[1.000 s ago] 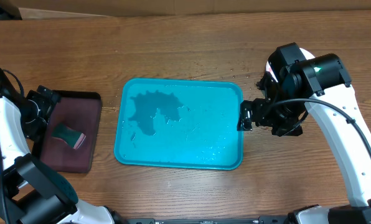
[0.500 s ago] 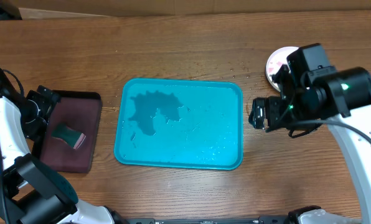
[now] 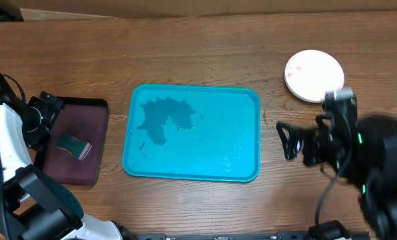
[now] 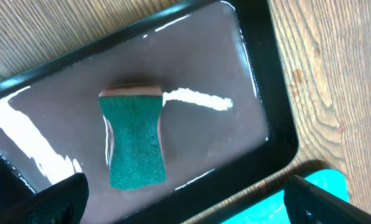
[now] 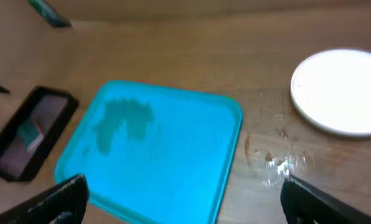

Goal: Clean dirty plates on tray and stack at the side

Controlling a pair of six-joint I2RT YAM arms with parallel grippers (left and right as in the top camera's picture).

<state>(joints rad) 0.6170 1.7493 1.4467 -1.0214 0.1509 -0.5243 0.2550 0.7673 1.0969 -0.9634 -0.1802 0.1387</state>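
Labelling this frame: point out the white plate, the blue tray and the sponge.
white plate (image 3: 314,75), overhead view, its centre.
blue tray (image 3: 218,133), overhead view, bare floor.
sponge (image 4: 134,142), left wrist view, green face.

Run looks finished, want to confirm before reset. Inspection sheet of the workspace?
Surface: wooden table; water drops between tray and plate.
Job's things: cyan tray holds no plates and has a puddle; white plate sits on the table to its right. Cannot tell if others lie beneath.
Clutter: maroon tray holding a green sponge.
Grippers: left gripper open and empty, over the maroon tray; right gripper open and empty, right of the cyan tray.
Cables: black cable on the right arm.
Surroundings: cardboard along the far edge.
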